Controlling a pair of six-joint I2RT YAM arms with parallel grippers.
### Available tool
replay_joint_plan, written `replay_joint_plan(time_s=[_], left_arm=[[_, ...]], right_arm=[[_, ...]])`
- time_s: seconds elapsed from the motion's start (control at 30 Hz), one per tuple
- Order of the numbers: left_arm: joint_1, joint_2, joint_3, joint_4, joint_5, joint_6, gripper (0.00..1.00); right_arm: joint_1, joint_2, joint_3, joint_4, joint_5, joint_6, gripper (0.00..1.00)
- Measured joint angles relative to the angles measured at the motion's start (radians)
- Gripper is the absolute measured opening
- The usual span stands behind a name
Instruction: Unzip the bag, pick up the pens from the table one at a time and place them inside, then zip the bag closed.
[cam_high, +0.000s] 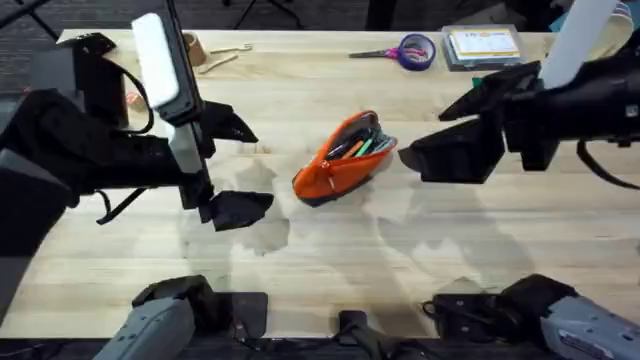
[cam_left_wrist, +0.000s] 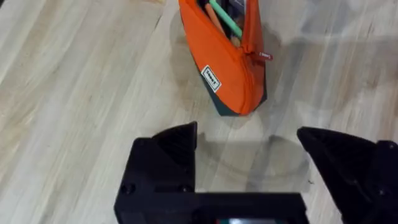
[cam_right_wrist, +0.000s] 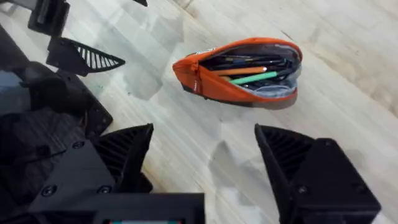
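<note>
The orange bag (cam_high: 345, 158) lies in the middle of the table (cam_high: 330, 270), its zip open and its mouth gaping. Several pens (cam_high: 362, 145), green, orange and dark, lie inside it. My left gripper (cam_high: 245, 165) hovers open just left of the bag's closed end, with nothing between its fingers. My right gripper (cam_high: 420, 137) hangs open just right of the bag, also holding nothing. The left wrist view shows the bag (cam_left_wrist: 224, 62) ahead of the open left gripper (cam_left_wrist: 249, 140), with pens (cam_left_wrist: 224, 15) inside. The right wrist view shows the open bag (cam_right_wrist: 217, 78) and pens (cam_right_wrist: 255, 68) beyond the right gripper (cam_right_wrist: 204, 137).
Purple-handled scissors (cam_high: 400, 50) and a flat box (cam_high: 483, 45) lie at the table's back right. Small wooden items (cam_high: 215, 55) sit at the back left. The left arm's fingers (cam_right_wrist: 81, 56) show in the right wrist view left of the bag.
</note>
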Motion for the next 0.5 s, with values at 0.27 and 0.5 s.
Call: replay_joint_plan(time_s=[0.27, 0.5], left_arm=[[0.0, 0.024, 0.0, 0.0, 0.021, 0.016, 0.993], [0.0, 0.024, 0.0, 0.0, 0.021, 0.016, 0.994]], right_arm=[[0.0, 0.031, 0.0, -0.018, 0.0, 0.088, 0.997], [0.04, 0.126, 0.0, -0.018, 0.0, 0.184, 0.997]])
